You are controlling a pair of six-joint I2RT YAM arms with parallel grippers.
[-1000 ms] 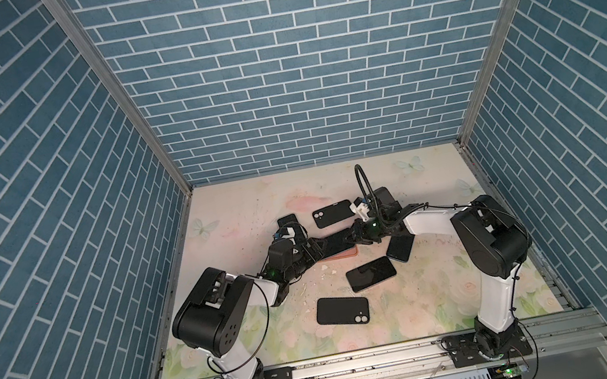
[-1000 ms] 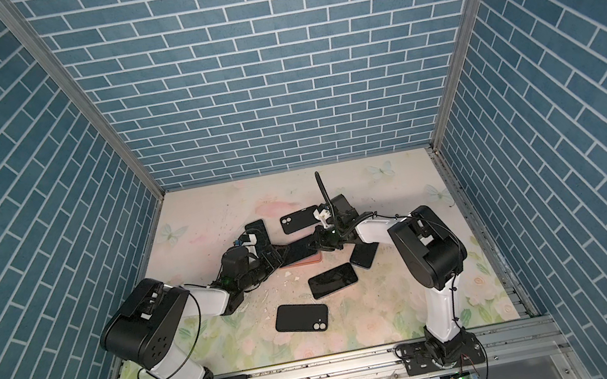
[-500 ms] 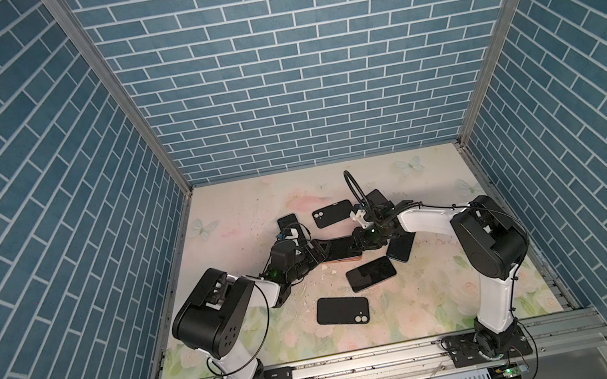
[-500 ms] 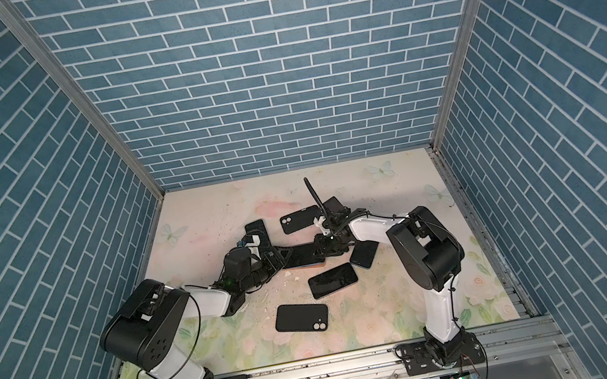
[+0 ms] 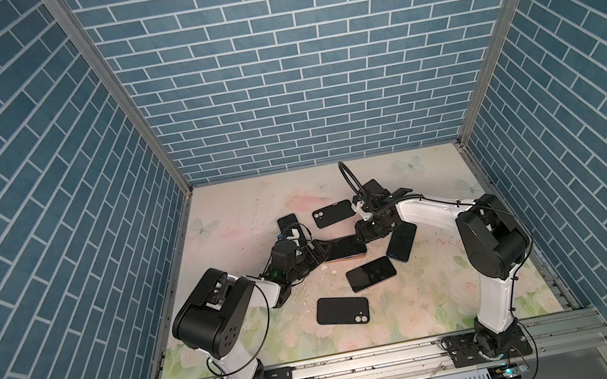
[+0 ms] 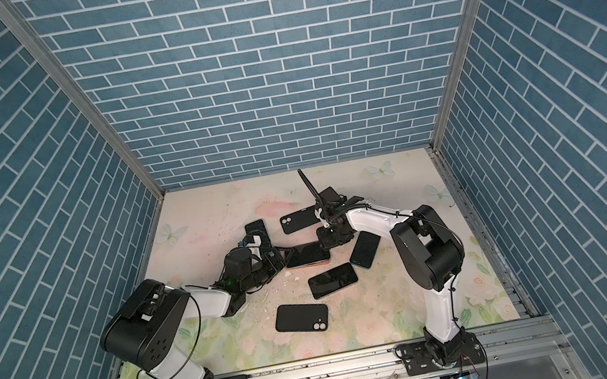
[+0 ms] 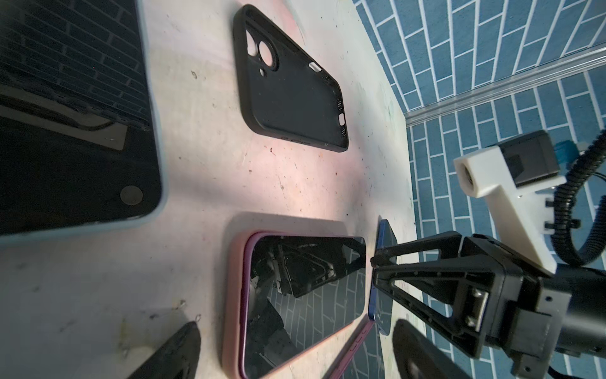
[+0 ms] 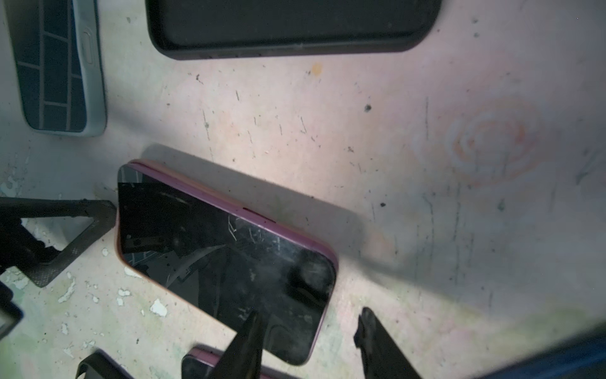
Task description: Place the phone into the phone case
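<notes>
A dark-screened phone (image 5: 343, 247) with a purple rim lies flat on a pink phone case (image 7: 233, 295) at the middle of the table. How deep it sits in the case I cannot tell. My left gripper (image 5: 315, 254) is at its left end, jaws wide open on either side of that end in the left wrist view (image 7: 295, 354), holding nothing. My right gripper (image 5: 368, 232) is at the right end, open. One of its fingers (image 8: 246, 347) hangs over the screen (image 8: 223, 259) and the other is off the corner.
An empty black case (image 5: 332, 213) lies behind the phone, and another black case (image 5: 342, 310) lies back-up near the front. A dark phone (image 5: 370, 274) and a blue phone (image 5: 401, 243) lie to the right. A phone in a pale blue case (image 5: 288, 225) sits behind my left wrist.
My right gripper's jaws have spread apart at the phone's right end and its cable loop has shifted. The left arm has stayed nearly put, but the phone has moved a little toward the front.
</notes>
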